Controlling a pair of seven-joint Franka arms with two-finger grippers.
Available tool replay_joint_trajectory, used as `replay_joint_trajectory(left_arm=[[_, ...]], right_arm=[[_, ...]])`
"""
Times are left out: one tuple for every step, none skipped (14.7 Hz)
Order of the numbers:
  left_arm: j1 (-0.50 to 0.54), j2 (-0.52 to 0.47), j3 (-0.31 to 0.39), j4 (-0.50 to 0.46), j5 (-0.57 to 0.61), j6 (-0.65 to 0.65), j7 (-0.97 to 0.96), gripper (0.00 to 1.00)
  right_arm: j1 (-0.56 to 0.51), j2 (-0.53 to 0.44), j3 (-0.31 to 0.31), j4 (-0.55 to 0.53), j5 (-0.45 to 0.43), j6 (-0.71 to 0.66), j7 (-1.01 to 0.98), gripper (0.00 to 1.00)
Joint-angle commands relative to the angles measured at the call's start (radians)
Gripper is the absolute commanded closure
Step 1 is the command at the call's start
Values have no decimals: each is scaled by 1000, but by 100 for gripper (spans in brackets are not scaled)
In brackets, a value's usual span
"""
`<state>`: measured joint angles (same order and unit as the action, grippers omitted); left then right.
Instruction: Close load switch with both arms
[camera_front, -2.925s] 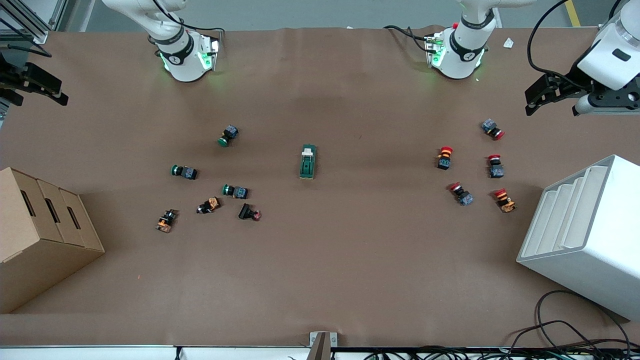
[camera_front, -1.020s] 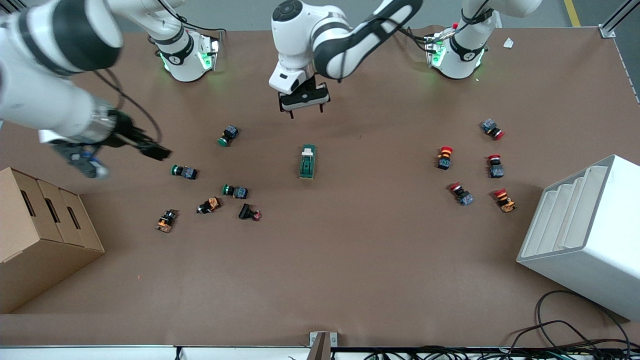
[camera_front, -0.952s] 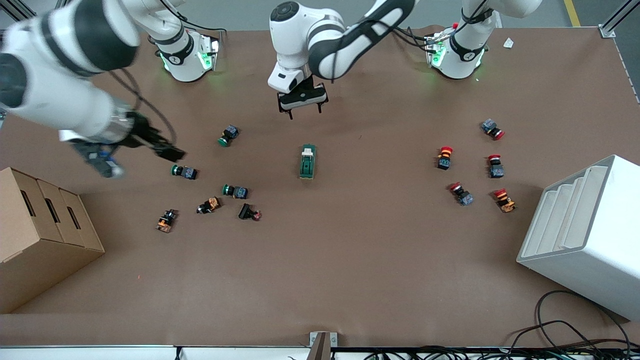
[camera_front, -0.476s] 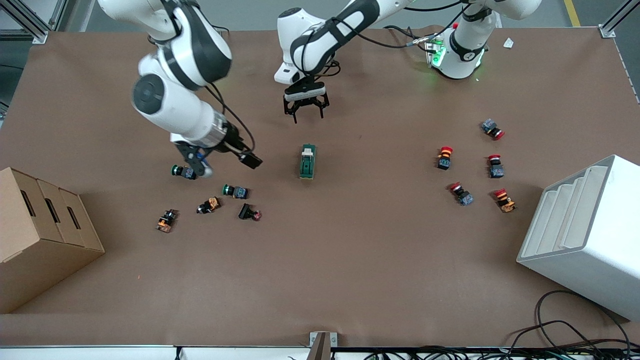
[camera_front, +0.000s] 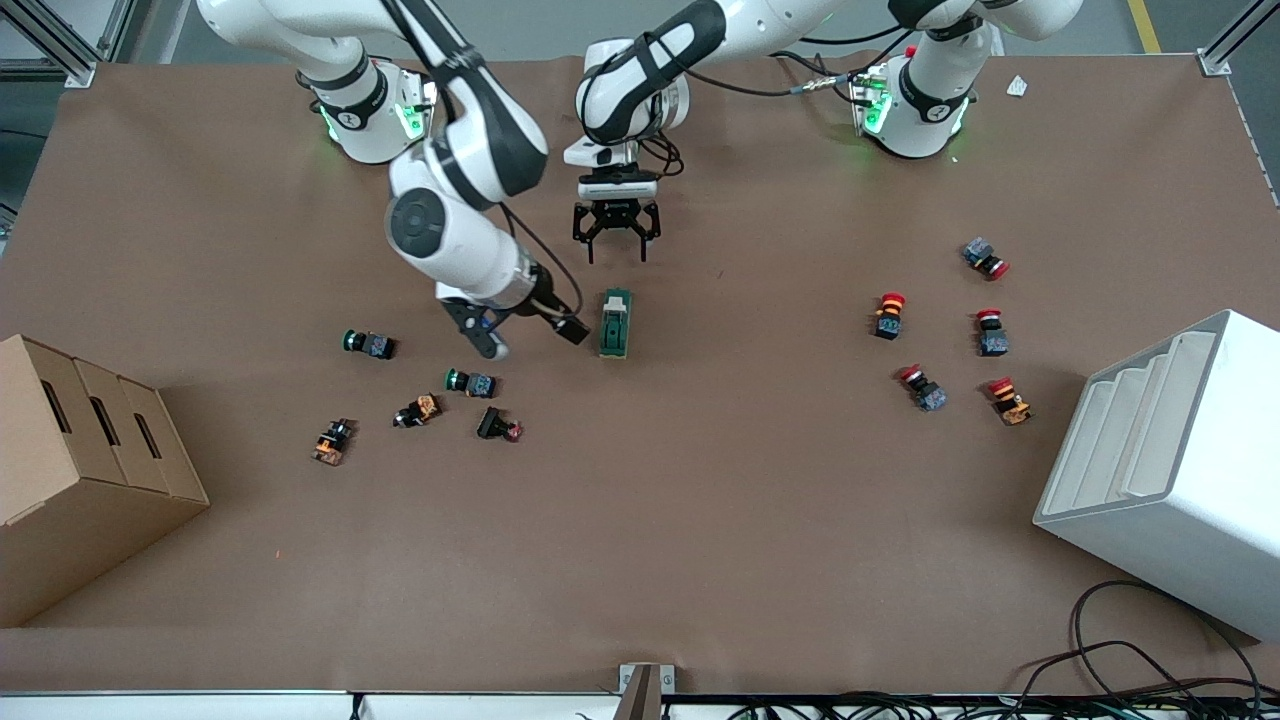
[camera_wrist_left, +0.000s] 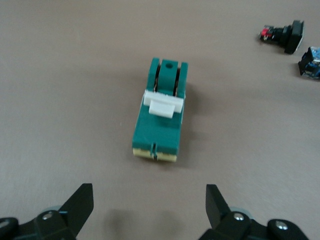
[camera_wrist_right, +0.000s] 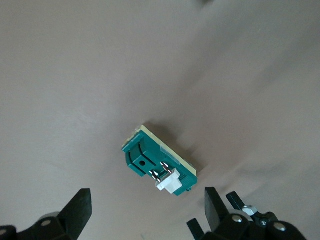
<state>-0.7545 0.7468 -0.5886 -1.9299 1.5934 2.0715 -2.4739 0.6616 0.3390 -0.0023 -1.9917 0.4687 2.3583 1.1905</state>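
Observation:
The load switch (camera_front: 615, 323), a dark green block with a white lever, lies on the brown table near the middle. My left gripper (camera_front: 615, 252) is open and empty, over bare table just off the switch's pale end. The left wrist view shows the switch (camera_wrist_left: 161, 116) ahead of that gripper (camera_wrist_left: 149, 200). My right gripper (camera_front: 531, 337) is open and empty, well above the table beside the switch toward the right arm's end of the table. The right wrist view shows the switch (camera_wrist_right: 157, 162) just ahead of that gripper (camera_wrist_right: 147, 205), its white lever (camera_wrist_right: 169, 183) nearest.
Green push buttons (camera_front: 369, 344) (camera_front: 470, 381) and black-and-orange parts (camera_front: 418, 410) lie toward the right arm's end. Several red buttons (camera_front: 888, 315) lie toward the left arm's end. A cardboard box (camera_front: 80, 470) and a white rack (camera_front: 1170, 470) stand at the table's two ends.
Both arms have swung in from the table's ends toward the switch, and both grippers have come lower and closer to it. The switch has not moved.

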Motion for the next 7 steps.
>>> replay_joint_trajectory(left_arm=[[-12, 19, 4, 6, 89, -57, -13, 1], [-26, 29, 7, 8, 121, -89, -13, 1], [-34, 51, 9, 11, 153, -129, -14, 1], [-35, 66, 9, 15, 177, -163, -26, 1], [-42, 77, 9, 17, 192, -175, -42, 1], [-51, 88, 10, 17, 209, -194, -49, 1], [-54, 98, 18, 19, 226, -214, -60, 1]], right_arm=[[79, 52, -10, -12, 76, 87, 4, 0], [96, 66, -10, -13, 85, 111, 6, 0], [113, 81, -10, -13, 91, 128, 6, 0], [134, 97, -10, -13, 105, 150, 6, 0], [150, 110, -10, -15, 120, 176, 6, 0], [163, 124, -10, -18, 126, 197, 6, 0], [171, 136, -10, -18, 128, 216, 8, 0]])
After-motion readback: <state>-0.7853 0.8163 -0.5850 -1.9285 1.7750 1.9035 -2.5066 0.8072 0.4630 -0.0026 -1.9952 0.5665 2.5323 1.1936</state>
